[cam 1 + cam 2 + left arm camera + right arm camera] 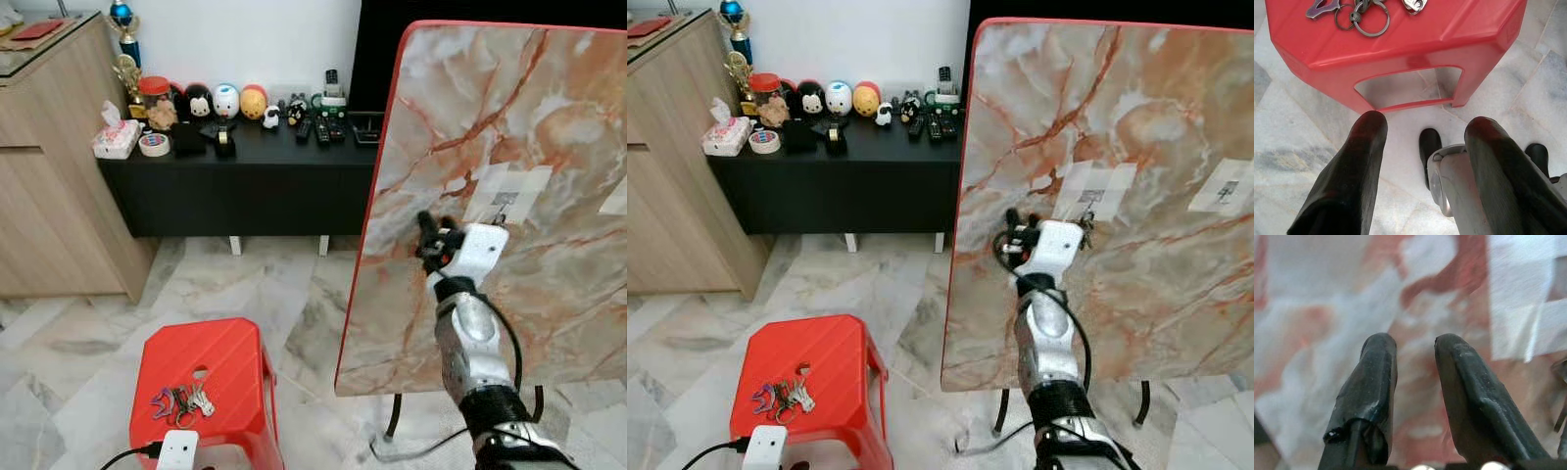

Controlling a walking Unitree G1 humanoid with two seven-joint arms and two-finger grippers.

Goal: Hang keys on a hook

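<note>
Down low, the left gripper [1422, 129] hangs over the marble floor [1293, 147] with its black fingers spread wide and nothing between them, just short of the red stool [211, 377]. On the stool's near edge lies the bunch of keys [182, 401], flat, its long axis running across the seat, purple tag toward the robot's left and silver keys toward its right. Further out, the right gripper [1413, 350] is raised close to the upright marble board [509, 147], fingers slightly parted and empty, beside the taped-on hook [504, 201].
</note>
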